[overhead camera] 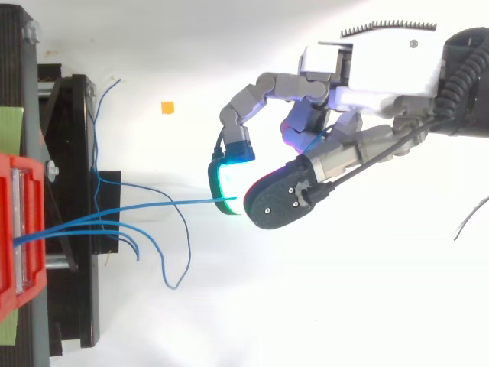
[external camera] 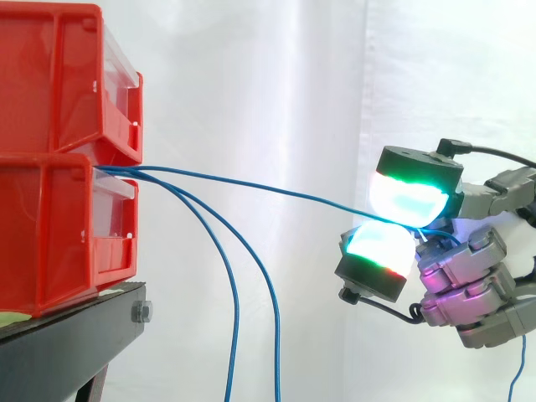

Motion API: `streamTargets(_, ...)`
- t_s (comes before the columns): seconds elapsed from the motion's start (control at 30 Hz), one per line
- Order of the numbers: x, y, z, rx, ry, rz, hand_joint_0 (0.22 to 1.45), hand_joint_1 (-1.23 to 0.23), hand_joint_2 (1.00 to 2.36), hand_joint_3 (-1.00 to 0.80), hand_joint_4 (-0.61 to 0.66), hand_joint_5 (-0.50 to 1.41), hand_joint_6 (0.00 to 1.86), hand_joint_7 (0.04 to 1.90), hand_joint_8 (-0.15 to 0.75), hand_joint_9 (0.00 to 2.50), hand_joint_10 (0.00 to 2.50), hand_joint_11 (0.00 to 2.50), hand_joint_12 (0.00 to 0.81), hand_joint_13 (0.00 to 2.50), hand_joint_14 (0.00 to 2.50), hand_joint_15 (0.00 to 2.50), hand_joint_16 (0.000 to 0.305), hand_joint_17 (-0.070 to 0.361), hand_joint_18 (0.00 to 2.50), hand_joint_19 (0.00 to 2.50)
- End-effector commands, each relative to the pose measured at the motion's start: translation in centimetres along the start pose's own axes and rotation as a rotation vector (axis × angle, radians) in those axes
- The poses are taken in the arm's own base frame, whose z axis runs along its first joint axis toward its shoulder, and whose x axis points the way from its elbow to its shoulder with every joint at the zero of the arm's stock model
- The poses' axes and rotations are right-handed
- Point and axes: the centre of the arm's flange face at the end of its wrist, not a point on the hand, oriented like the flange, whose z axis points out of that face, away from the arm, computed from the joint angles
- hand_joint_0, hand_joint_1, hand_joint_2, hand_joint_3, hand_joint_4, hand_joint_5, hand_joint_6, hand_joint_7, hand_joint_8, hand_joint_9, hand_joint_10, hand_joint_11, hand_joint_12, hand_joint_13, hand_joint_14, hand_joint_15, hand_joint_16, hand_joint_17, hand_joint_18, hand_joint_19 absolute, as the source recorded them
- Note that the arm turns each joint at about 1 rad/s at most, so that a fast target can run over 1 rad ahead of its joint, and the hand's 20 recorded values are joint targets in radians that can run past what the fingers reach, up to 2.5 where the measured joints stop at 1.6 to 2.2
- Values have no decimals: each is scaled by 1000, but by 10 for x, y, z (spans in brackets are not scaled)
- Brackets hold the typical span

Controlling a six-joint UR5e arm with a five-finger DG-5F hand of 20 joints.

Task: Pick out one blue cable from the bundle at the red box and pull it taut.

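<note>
Side view: the hand pinches one blue cable between its fingers. The cable runs nearly straight to the lower red bin. Two other blue cables hang loose.

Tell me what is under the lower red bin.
The lower red bin stands on the black stand, a bolt at its edge. A green strip peeks out between them; how far it runs underneath is covered.

The side camera stood close beside the work, at its height, and looked level across it: red bins at left, the robot hand at right. The top camera looked straight down. Both views shared the bins, the robot hand and the cable.
</note>
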Motion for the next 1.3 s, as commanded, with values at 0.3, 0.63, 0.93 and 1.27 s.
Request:
streamTargets(0.3, 0, 0, 0, 0, 0, 0, 757, -718, 1017, -300, -136, -204, 946, 1111, 306, 1187, 2500, 1601, 364, 846, 2500, 1507, 42, 95, 1414, 2215)
streamTargets(0.63, 0, 0, 0, 0, 0, 0, 756, -720, 1017, -299, -134, -203, 945, 1116, 305, 1192, 2500, 1588, 364, 852, 2500, 1497, 42, 94, 1425, 2220)
streamTargets(0.93, 0, 0, 0, 0, 0, 0, 756, -721, 1016, -300, -131, -203, 945, 1121, 305, 1199, 2500, 1601, 364, 858, 2500, 1505, 43, 96, 1425, 2211)
streamTargets(1.27, 1, 1, 0, -2, 1, 0, 756, -721, 1017, -300, -133, -203, 944, 1125, 305, 1202, 2500, 1617, 363, 865, 2500, 1515, 43, 96, 1428, 2226)
